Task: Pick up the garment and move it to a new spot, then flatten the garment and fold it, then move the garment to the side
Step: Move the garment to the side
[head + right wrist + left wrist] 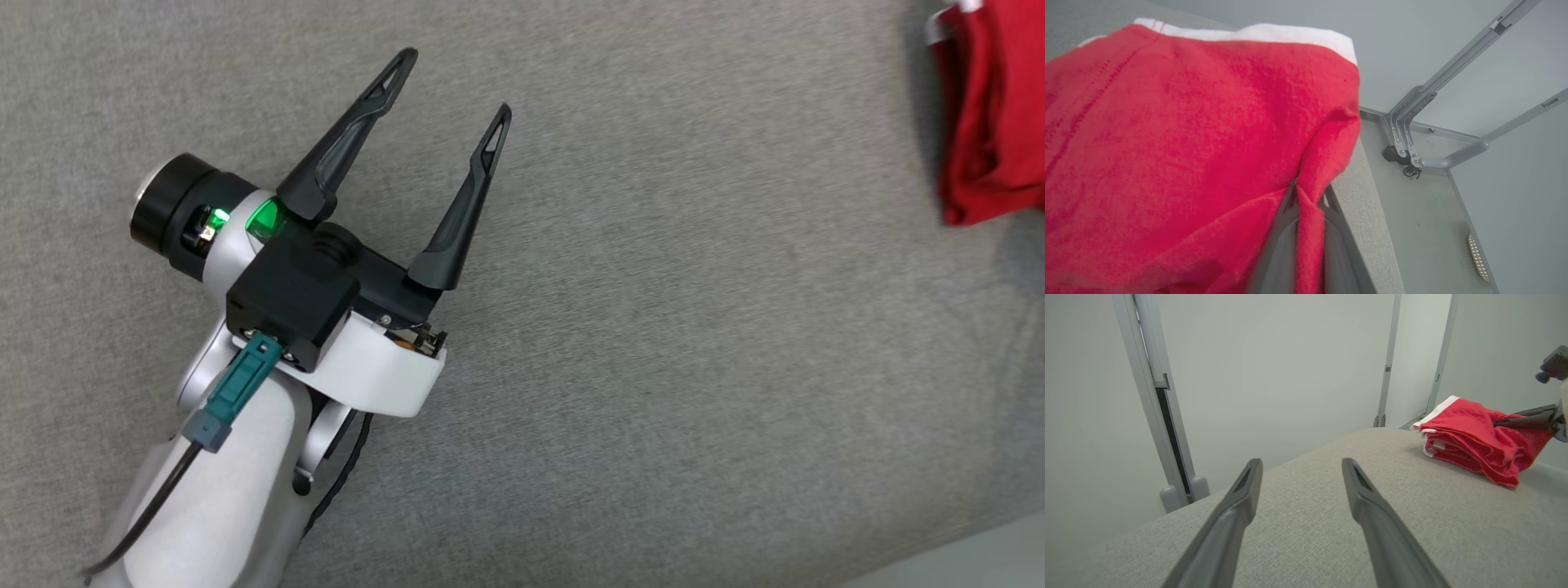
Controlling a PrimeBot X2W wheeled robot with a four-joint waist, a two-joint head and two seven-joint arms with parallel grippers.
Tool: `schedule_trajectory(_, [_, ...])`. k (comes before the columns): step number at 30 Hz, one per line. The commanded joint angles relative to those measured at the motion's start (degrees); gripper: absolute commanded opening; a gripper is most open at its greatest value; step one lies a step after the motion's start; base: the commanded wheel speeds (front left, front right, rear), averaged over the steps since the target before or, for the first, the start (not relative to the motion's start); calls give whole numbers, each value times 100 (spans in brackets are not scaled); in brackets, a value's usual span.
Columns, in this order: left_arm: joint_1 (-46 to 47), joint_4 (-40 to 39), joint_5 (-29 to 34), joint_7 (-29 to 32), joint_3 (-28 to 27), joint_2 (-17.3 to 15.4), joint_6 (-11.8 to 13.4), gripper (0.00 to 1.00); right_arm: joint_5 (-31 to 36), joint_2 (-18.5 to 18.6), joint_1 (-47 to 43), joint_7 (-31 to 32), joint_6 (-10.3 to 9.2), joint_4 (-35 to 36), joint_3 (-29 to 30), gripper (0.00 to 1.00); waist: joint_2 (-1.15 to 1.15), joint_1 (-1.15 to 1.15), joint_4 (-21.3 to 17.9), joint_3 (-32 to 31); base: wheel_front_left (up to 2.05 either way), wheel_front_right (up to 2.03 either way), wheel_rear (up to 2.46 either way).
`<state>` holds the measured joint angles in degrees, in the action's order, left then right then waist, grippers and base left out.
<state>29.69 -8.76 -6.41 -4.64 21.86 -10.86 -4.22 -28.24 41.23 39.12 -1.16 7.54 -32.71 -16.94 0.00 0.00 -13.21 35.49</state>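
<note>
- Nearest, the left gripper [455,83] hangs over the grey padded surface [653,327]. Its two fingers are spread wide and empty, and the left wrist view puts bare fabric between them.
- Farther right, the red garment [992,122] sits at the far right edge of the surface, cut off by the head view's border.
- The left wrist view gives the whole bundle, white-trimmed and folded in layers, with the right gripper [1498,422] reaching into it from the right.
- The right wrist view supplies the grip itself: the right fingers are clenched on a pinched fold of the garment.
- Beyond the edge, that view adds a grey metal frame [1412,122] standing on the floor [1421,228].
</note>
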Motion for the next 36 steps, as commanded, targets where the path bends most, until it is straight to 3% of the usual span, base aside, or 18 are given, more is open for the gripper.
schedule_trajectory(1, [128, -61, 48, -22, 10, -36, -38, 100, -35, 72, 128, -76, -10, -82, 40, 0, 0, 0, 235, 270, 0, 0, 0])
schedule_trajectory(6, [230, -198, 52, -75, 29, -34, -11, 100, 53, 261, 445, -162, -11, -551, 269, 0, 0, 0, 377, 412, 0, 0, 0])
schedule_trajectory(7, [236, -217, 49, -83, 32, -38, -3, 100, 67, 233, 505, -226, -11, -649, 317, 15, 0, 0, 390, 425, 0, 0, 0])
schedule_trajectory(8, [239, -225, 44, -92, 36, -40, 4, 100, 92, 208, 553, -241, -11, -770, 364, 49, 0, 0, 401, 434, 0, 0, 0])
schedule_trajectory(9, [239, -229, 42, -91, 39, -40, 10, 100, 154, 191, 592, -279, -11, -910, 439, 100, 0, 0, 409, 439, 0, 0, 0])
schedule_trajectory(15, [91, -92, -29, -153, -14, -66, 85, 100, 285, -185, 675, -835, -11, -1699, 1116, 100, 0, 0, 393, 302, 0, 0, 0])
schedule_trajectory(21, [-216, 185, -201, -270, -131, -56, 226, 100, 40, -692, 194, -1351, -10, -1702, 1719, 100, 0, 0, 306, -147, 0, 0, 0])
schedule_trajectory(25, [-489, 320, -340, -308, -255, -67, 350, 100, -115, -1142, -362, -1403, -10, -984, 2134, 100, 0, 0, 207, -492, 0, 0, 0])
schedule_trajectory(30, [-883, 445, -507, -343, -387, -68, 506, 100, 228, -1881, -1325, -1404, -10, 399, 2563, 100, 0, 0, 163, -919, 0, 0, 0])
schedule_trajectory(36, [-1302, 569, -672, -412, -508, -23, 691, 100, 669, -2574, -2279, -1407, -10, 1713, 2668, 100, 0, 0, 321, -1332, 0, 0, 0])
